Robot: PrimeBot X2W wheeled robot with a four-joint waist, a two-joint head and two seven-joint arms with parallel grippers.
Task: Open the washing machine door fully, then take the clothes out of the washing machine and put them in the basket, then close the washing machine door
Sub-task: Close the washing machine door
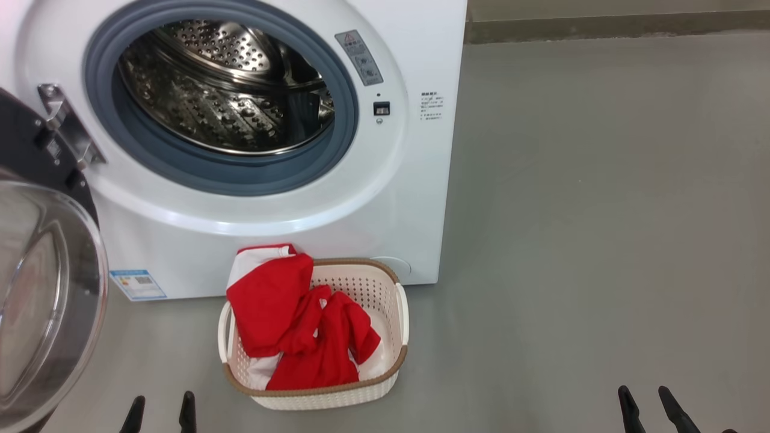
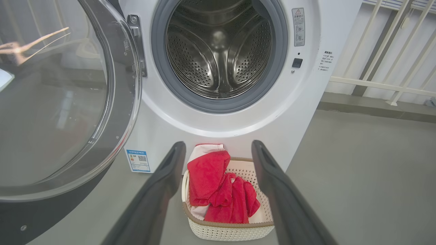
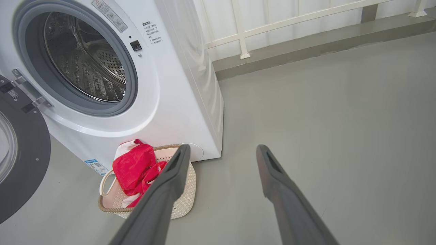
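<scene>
both grippers stand spread wide with nothing held: left gripper (image 1: 161, 414), right gripper (image 1: 645, 398). the red clothes (image 1: 289, 325) lie heaped in the cream basket (image 1: 385, 293), just ahead-right of the left gripper and well left of the right one. the basket sits on the floor against the washing machine (image 1: 289, 240). the washing machine door (image 1: 36, 288) is swung open, left of the left gripper.

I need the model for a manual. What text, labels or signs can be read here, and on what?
Nothing can be quoted.
Grey warning label beside the drum: red triangle sign, wording too small.
Black print on the washing machine front: too small.
Blue-edged sticker with a QR code, low on the front: blurred.
No brand legible.
</scene>
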